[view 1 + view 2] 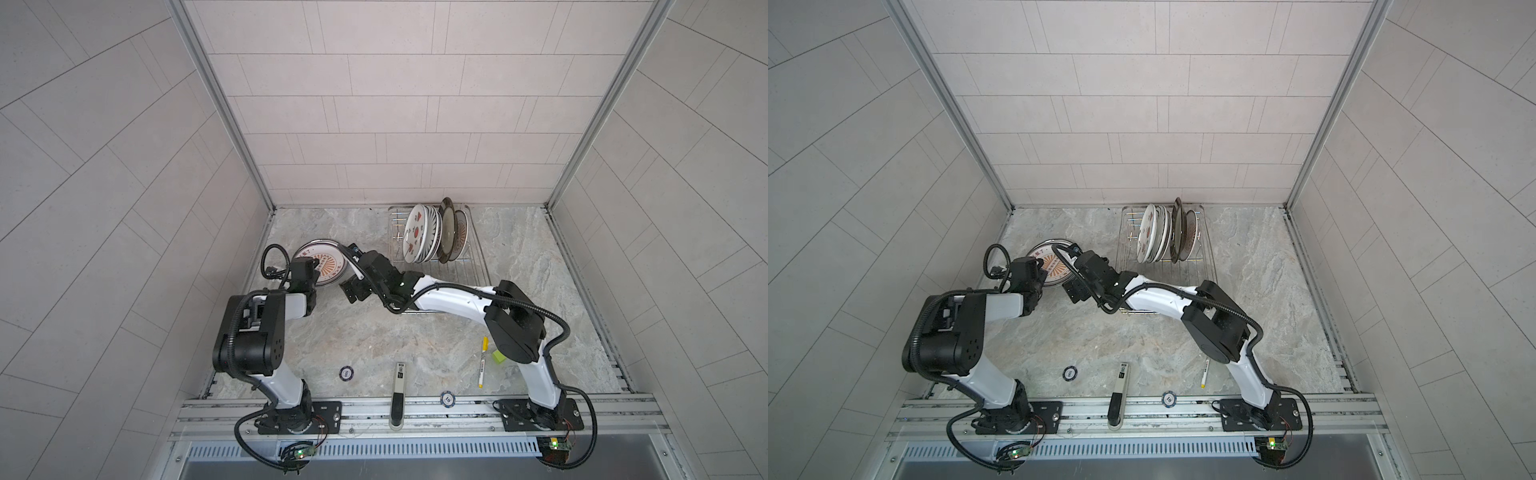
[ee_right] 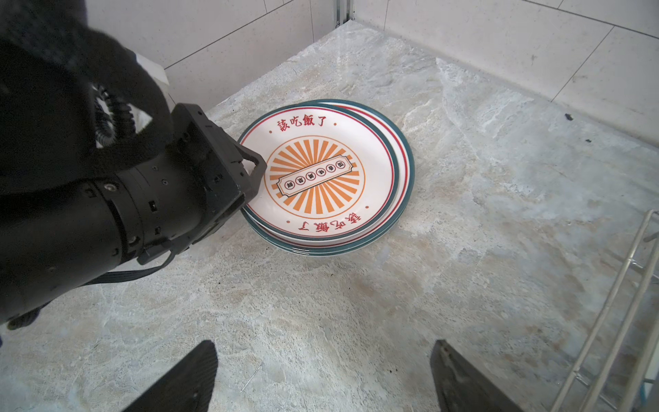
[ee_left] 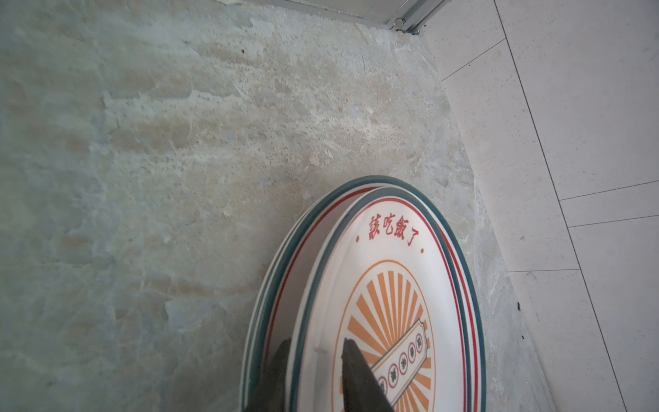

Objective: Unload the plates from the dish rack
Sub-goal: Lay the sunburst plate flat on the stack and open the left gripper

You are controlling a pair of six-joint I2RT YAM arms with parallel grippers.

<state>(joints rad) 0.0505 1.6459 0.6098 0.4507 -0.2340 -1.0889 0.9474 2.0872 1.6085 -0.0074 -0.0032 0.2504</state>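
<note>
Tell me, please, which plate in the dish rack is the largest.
The brown-rimmed plate, second from the right in both top views: it stands taller than the white patterned plates and the smaller plate beside it.

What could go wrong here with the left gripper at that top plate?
1. The left gripper straddles the rim of the top plate, which sits off-centre on the lower plate; a pull might slide it off or drag both.
2. The right gripper, open, hovers close beside the left one; they might bump.
3. The rack plates lean together in the rack; pulling one might tip others.
</note>
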